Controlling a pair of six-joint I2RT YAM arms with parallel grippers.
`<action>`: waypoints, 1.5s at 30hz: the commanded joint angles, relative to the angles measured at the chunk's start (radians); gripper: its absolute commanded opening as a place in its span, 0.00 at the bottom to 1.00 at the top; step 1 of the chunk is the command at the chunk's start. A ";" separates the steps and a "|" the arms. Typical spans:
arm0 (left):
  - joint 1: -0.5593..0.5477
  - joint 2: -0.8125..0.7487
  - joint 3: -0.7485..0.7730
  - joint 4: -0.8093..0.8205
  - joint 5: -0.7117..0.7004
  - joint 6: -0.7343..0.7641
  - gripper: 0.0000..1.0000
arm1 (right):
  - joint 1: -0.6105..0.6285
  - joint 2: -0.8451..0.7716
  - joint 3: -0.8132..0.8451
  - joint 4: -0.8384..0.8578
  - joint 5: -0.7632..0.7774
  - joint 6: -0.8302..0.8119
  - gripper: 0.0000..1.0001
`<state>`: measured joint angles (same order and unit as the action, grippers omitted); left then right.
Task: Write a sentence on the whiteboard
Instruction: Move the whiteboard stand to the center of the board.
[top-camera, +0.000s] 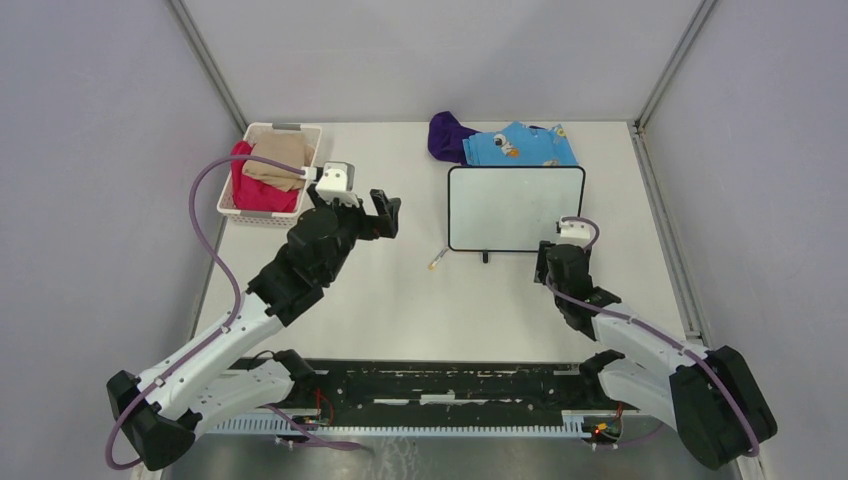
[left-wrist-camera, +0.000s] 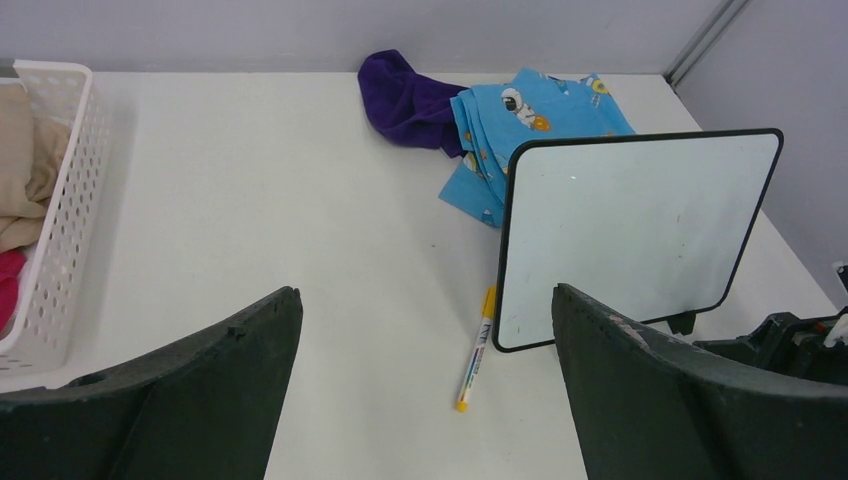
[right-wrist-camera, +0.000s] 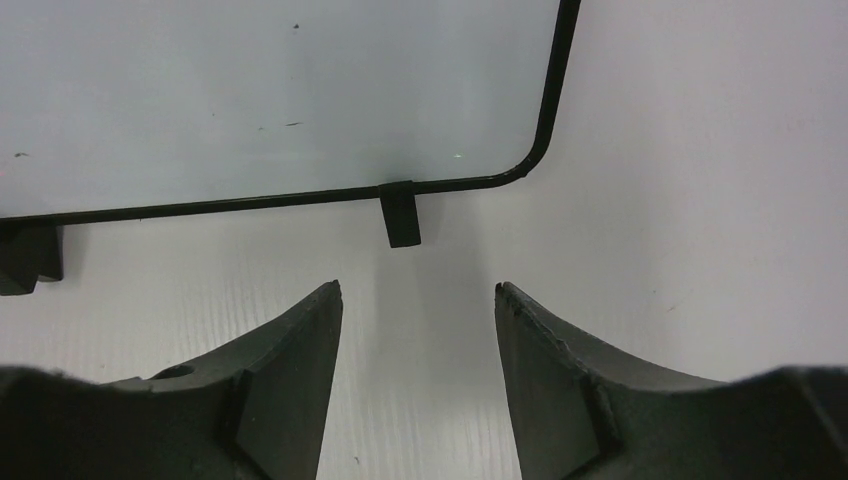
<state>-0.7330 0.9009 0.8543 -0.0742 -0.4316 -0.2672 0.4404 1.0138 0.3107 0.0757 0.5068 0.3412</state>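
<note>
White table (top-camera: 400, 300): whiteboard (top-camera: 515, 205) stands, long axis left-right, face toward near edge.

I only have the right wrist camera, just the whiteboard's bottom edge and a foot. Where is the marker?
Observer: The marker lies on the table just off the near left corner of the whiteboard. Neither arm holds it.
Operator: Is the left gripper anywhere near it?
Observer: The left gripper hangs open and empty, to the marker's left.
Operator: Anything written higher up the whiteboard?
Observer: No, its whole face is blank in the top view.
</note>
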 joint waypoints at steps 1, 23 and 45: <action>-0.006 -0.010 0.023 0.024 0.022 0.013 1.00 | -0.018 0.053 0.020 0.111 -0.009 0.015 0.63; -0.012 -0.016 0.026 0.022 0.036 0.009 1.00 | -0.064 0.291 0.111 0.232 -0.031 -0.001 0.49; -0.017 -0.008 0.026 0.022 0.038 0.008 1.00 | -0.064 0.286 0.049 0.275 -0.117 -0.009 0.18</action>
<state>-0.7433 0.9009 0.8539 -0.0746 -0.4076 -0.2672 0.3729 1.3334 0.3805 0.2958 0.4328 0.3225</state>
